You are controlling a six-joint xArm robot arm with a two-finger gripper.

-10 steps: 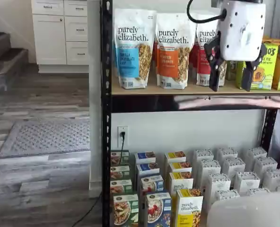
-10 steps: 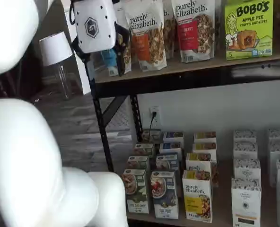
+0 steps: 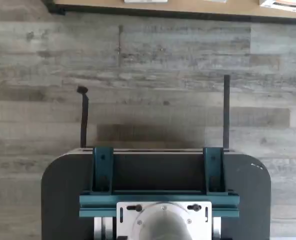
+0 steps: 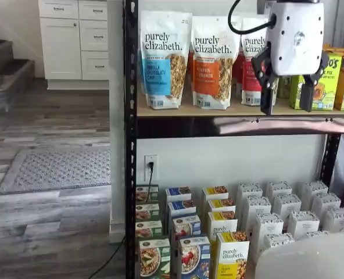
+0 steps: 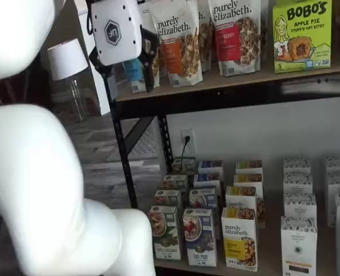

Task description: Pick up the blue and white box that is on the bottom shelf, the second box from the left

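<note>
The blue and white box (image 4: 194,257) stands in the front row of the bottom shelf (image 5: 270,248), between a green-and-white granola box (image 4: 154,258) and a yellow "purely elizabeth" box (image 4: 232,260). It shows in both shelf views, also in a shelf view (image 5: 200,236). My gripper (image 4: 288,102) hangs high up, in front of the upper shelf's pouches, far above the box. Its two black fingers show a plain gap and hold nothing. It also shows in a shelf view (image 5: 128,82). The wrist view shows floor, the dark mount (image 3: 158,185), the two black fingers and a tan board edge with items on it.
Rows of same-type boxes stand behind the front row. White boxes (image 4: 288,218) fill the bottom shelf's right part. The tan upper board (image 4: 218,110) with its black rail carries granola pouches (image 4: 163,58) and green Bobo's boxes (image 5: 302,34). My white arm (image 5: 38,190) fills one view's left.
The gripper has shifted slightly and now hangs more upright. The white arm in the foreground has moved a little. The boxes have not moved.
</note>
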